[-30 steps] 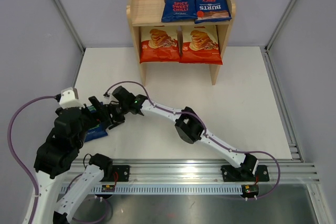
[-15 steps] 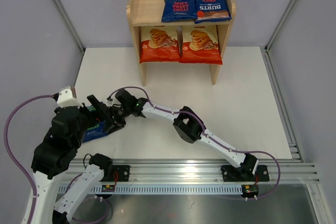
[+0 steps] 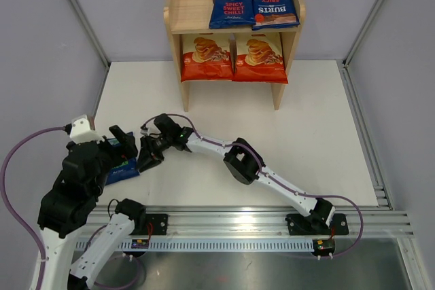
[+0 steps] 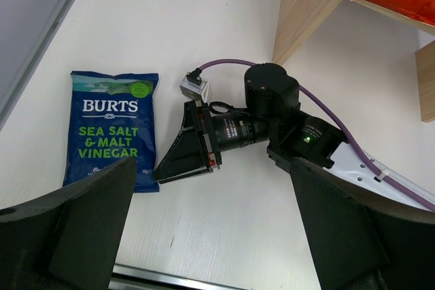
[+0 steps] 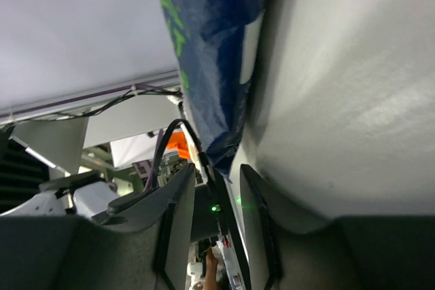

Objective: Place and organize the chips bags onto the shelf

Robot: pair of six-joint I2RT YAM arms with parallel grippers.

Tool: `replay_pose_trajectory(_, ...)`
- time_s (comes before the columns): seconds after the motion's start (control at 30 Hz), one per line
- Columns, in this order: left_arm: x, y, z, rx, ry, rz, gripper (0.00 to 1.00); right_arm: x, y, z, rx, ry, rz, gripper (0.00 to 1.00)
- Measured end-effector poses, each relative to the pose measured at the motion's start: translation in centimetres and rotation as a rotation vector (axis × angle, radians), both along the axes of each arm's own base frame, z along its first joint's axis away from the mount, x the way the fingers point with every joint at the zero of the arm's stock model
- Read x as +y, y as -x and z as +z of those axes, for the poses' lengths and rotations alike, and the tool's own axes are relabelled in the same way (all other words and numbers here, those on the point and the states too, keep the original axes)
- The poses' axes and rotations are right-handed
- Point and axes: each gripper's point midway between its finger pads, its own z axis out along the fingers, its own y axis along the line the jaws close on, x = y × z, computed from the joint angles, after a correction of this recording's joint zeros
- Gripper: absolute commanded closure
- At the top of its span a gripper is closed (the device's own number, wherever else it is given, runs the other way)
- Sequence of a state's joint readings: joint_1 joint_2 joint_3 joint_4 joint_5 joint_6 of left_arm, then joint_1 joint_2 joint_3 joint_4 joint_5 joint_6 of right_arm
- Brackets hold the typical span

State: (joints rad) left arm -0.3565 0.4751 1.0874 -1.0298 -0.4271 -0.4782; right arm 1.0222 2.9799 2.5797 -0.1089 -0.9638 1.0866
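Observation:
The blue-green Burts Sea Salt & Malt Vinegar bag (image 4: 112, 130) lies flat on the white table at the near left, partly hidden under my left arm in the top view (image 3: 124, 168). My left gripper (image 4: 211, 162) hovers above it, wide open and empty. My right gripper (image 4: 163, 173) lies low on the table, turned sideways, its tips at the bag's lower right corner. In the right wrist view its jaws (image 5: 216, 171) stand narrowly apart with the bag's corner (image 5: 224, 154) just at their mouth. The wooden shelf (image 3: 178, 5) holds two dark blue Burts bags (image 3: 232, 5) on top and two cassava bags (image 3: 206, 57) below.
The shelf's wooden leg (image 4: 309, 11) stands beyond my right arm. A metal rail (image 3: 272, 222) runs along the table's near edge. Grey walls with metal frame posts (image 3: 81, 15) close in the left and right sides. The top tier's left part (image 3: 190, 8) is bare wood.
My left arm has risen slightly, still over the bag. My right gripper has turned somewhat in place at the bag's corner.

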Motion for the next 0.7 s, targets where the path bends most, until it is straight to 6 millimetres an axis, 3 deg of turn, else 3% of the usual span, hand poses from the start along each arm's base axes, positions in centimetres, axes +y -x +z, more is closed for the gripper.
replay_pose_trajectory(0.23, 0.4, 0.2, 0.9, -0.020, -0.015, 0.009, 0.01, -0.3, 0.1, 0.9, 0.024, -0.122, 0.055, 0.50)
replay_pose_trajectory(0.47, 0.6, 0.4, 2.2, -0.048, -0.003, 0.015, 0.01, -0.6, 0.0, 0.7, 0.009, -0.102, 0.023, 0.45)
replay_pose_trajectory(0.7, 1.0, 0.3, 1.7, -0.044, 0.012, 0.054, 0.01, -1.2, -0.4, 0.4, -0.016, -0.056, -0.103, 0.51)
